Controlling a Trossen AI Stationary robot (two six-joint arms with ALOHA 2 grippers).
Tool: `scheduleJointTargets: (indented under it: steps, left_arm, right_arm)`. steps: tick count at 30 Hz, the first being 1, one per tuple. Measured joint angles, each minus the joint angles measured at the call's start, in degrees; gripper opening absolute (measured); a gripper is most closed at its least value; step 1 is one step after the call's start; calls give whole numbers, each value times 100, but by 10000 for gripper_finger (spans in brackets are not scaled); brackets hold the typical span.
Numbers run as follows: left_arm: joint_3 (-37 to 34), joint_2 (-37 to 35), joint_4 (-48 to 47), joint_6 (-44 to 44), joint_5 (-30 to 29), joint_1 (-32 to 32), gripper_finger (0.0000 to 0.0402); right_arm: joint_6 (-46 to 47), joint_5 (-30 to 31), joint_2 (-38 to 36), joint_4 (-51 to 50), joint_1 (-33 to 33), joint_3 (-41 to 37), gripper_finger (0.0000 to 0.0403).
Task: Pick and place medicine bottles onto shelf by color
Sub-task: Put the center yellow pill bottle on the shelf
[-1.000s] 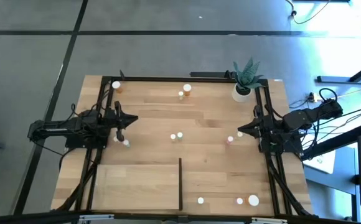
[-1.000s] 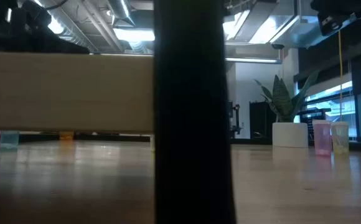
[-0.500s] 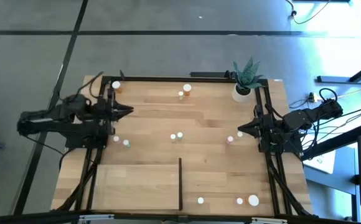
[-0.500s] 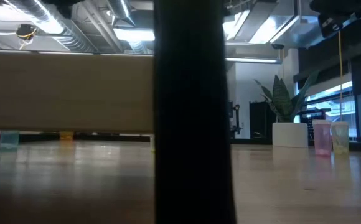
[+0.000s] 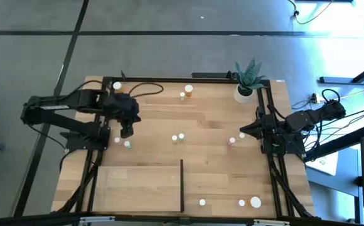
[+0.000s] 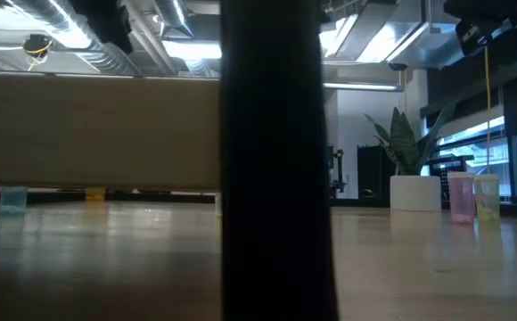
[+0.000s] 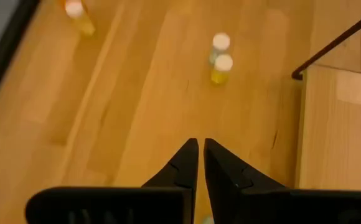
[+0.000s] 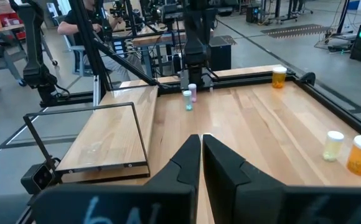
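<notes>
A wooden table [image 5: 219, 119] framed by black rails fills the middle of the high view, grey floor around it. At centre left the left gripper [image 5: 127, 130] hangs over the boards near two small bottles [image 5: 122, 142], jaws nearly closed and holding nothing. The shelf [image 5: 138, 188] at lower centre looks bare, though the view is coarse. Other bottles [image 5: 178, 137] lie scattered over the table, so sorting seems barely begun. At right the right gripper [image 5: 243, 131] waits, jaws pinched shut and empty.
</notes>
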Motion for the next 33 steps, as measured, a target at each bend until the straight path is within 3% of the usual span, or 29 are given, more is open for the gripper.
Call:
scheduleJointTargets:
  steps: [13, 19, 33]
  left_arm:
    - [2, 10, -87, -389, -9, -5, 36]
    - [2, 10, -56, -464, -7, -5, 33]
    - [4, 10, 16, -472, -11, -28, 30]
  right_arm:
    - [-1451, 201, 12, 458, 1, -7, 22]
    - [-1462, 1071, 13, 463, 0, -7, 22]
    - [-1482, 1097, 13, 456, 0, -7, 22]
